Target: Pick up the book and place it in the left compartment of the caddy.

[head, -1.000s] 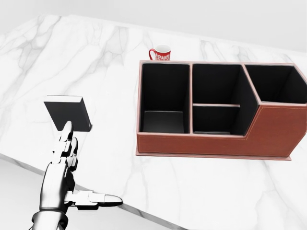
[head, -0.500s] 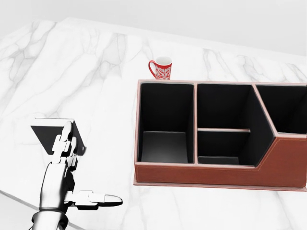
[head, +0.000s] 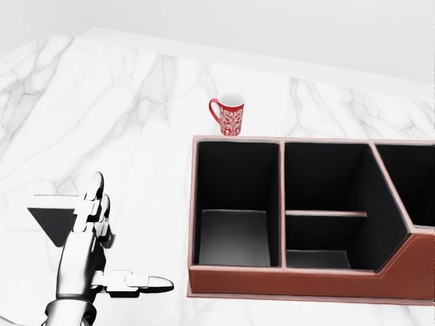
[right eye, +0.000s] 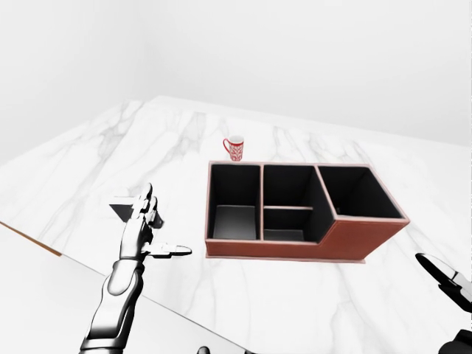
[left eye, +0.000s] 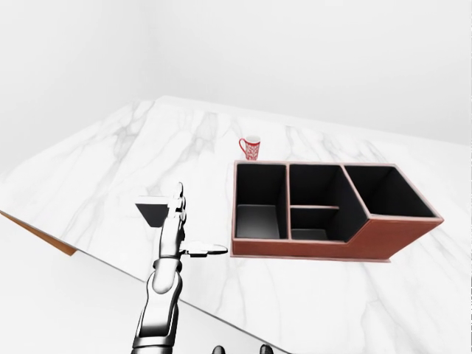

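The dark book [head: 49,219] stands upright on the marble table, left of the caddy, and is partly hidden behind my left hand. My left hand [head: 114,238] hovers over the book's right end, open, fingers [head: 94,197] stretched up and thumb pointing right, holding nothing. The brown caddy [head: 292,285] with its black inside stands to the right. Its left compartment [head: 234,204] is empty. My right hand [right eye: 445,275] shows only at the right-eye view's lower right edge, a finger extended, far from the book.
A red and white mug [head: 231,114] stands just beyond the caddy's upper left corner. The table's near edge [left eye: 110,262] runs diagonally below my left hand. The caddy has a split middle compartment [head: 325,204] and a right one [left eye: 387,192].
The whole head view has shifted: caddy, mug and book slid down the picture and grew larger, so the camera moved closer. My left hand keeps its pose.
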